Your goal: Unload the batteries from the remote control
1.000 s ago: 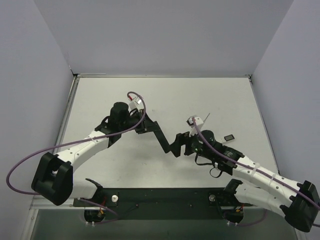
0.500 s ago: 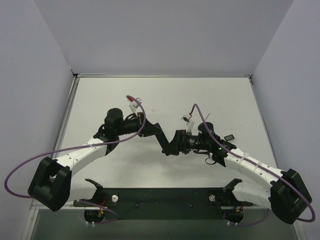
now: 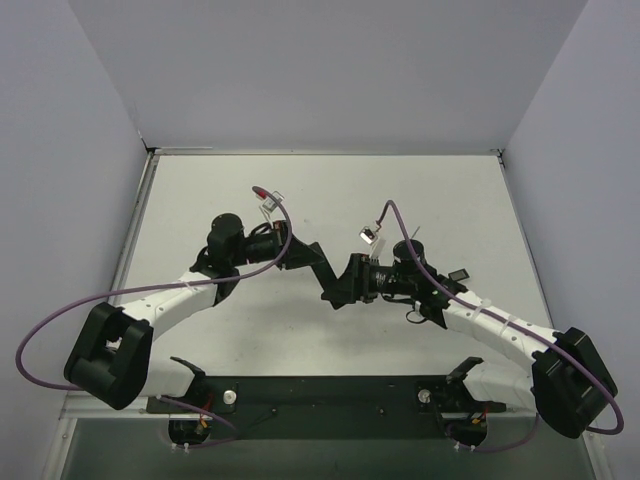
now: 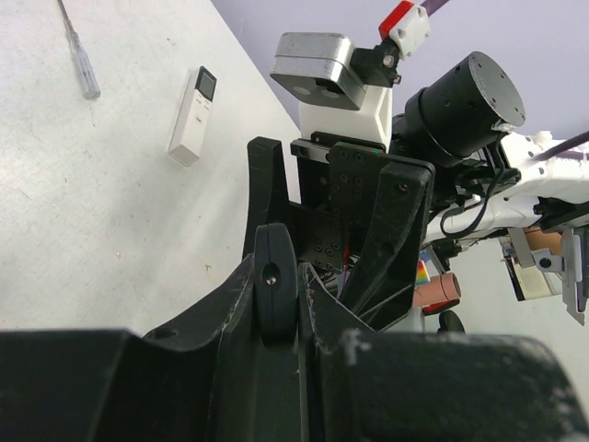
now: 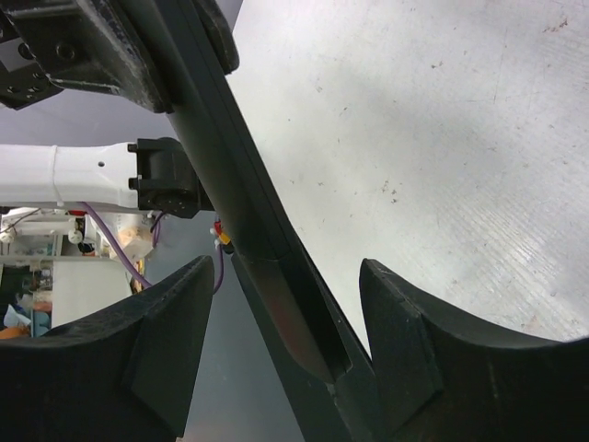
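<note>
Against a second ago, finds the right gripper (image 3: 340, 288) shifted left and a touch toward the far wall, drawn in closer to the left gripper (image 3: 304, 252). Finds the right arm's elbow and shoulder swung inward as well. Shows hardly any change on the left side.

Holds the remote control (image 3: 322, 272), a long thin black bar, above the table (image 3: 430, 190) near its middle, slanting from the left gripper toward the right one. Clamps the far end between the left fingers (image 4: 235, 313), pressed against both flanks of the bar's rounded tip in the left wrist view. Leaves the right fingers (image 5: 170, 341) spread apart, with the bar running up through the gap and background showing on either side. Touches neither finger, as far as the right wrist view shows. Sets the two grippers nose to nose, just beside each other.

Cannot tell where the batteries are, since every view presents the remote control edge-on or from its plain side.

Also takes in, flat on the table in the left wrist view, a small white slab (image 4: 193, 115) with a dark window at one end. Picks out near it a thin clear-handled tool (image 4: 78, 55), both well apart from the grippers.
</note>
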Tool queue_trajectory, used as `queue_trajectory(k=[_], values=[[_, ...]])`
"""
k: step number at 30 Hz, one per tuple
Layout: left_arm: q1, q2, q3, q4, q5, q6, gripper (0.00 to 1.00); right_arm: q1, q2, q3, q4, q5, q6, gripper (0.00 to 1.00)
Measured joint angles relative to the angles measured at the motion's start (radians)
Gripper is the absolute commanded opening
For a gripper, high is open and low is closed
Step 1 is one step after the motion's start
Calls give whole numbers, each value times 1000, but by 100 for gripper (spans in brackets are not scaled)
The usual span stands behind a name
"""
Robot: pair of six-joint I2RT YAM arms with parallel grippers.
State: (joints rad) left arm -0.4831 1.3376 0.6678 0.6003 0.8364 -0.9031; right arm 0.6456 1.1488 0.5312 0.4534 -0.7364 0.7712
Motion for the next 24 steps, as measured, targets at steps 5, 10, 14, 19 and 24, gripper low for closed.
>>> queue_trajectory(k=[5, 10, 14, 19, 24], values=[[11, 2, 0, 23, 16, -10, 0, -20, 0, 0, -1, 5, 19, 64], [28, 2, 0, 37, 38, -10, 0, -35, 1, 1, -1, 11, 39, 63], [38, 3, 0, 47, 46, -13, 0, -37, 13, 11, 3, 11, 53, 61], [40, 16, 0, 78, 59, -33, 0, -37, 20, 11, 26, 10, 77, 60], [41, 36, -5, 122, 60, -61, 0, -37, 39, 11, 59, 10, 98, 53]])
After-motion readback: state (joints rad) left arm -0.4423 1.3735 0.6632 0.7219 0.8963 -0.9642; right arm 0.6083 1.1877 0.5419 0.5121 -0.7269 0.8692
